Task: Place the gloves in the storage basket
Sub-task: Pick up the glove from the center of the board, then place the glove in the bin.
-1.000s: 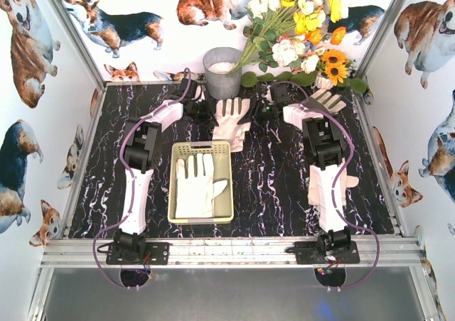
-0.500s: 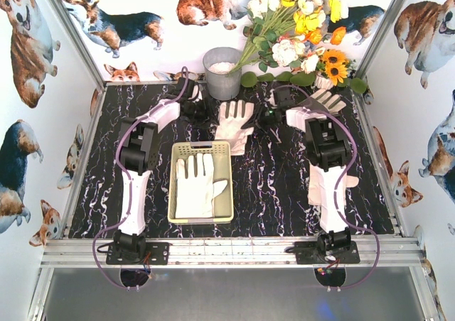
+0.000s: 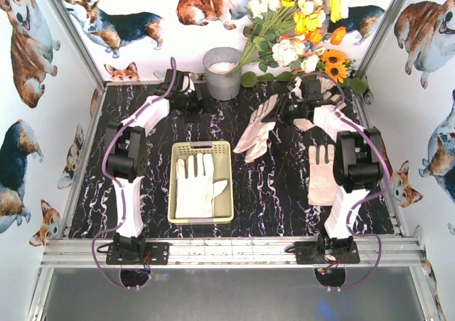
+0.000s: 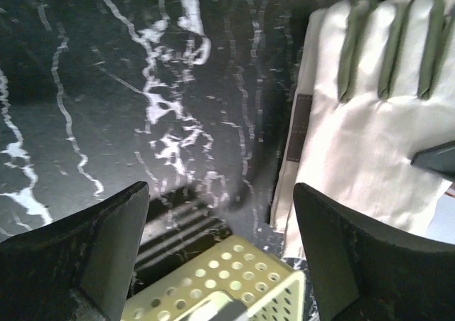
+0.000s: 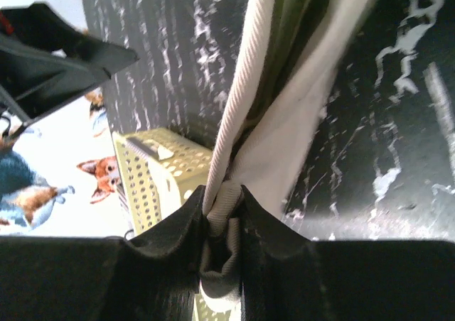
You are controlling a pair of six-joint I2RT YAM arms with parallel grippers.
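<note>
The pale yellow-green storage basket (image 3: 175,193) stands at the table's middle left with one cream glove (image 3: 196,187) lying flat inside it. My right gripper (image 3: 279,111) is shut on the side of a second glove (image 3: 256,131), which hangs lifted over the table right of the basket's far end. In the right wrist view the side is pinched between the fingers (image 5: 185,229) and the glove (image 5: 298,115) trails away, with the basket (image 5: 153,175) beyond. A third glove (image 3: 321,168) lies flat at the right. My left gripper (image 3: 195,106) is open and empty beyond the basket; its view shows the glove (image 4: 370,122) and a basket corner (image 4: 234,282).
A grey metal bucket (image 3: 222,72) stands at the back centre, with a bouquet of flowers (image 3: 298,30) to its right. Corgi-printed walls close in the left, back and right sides. The metal rail (image 3: 227,251) with both arm bases runs along the near edge.
My right gripper has closed on the glove at the back centre and lifted it up and to the right. My left gripper has opened and risen. The right arm's elbow swung right, uncovering the third glove.
</note>
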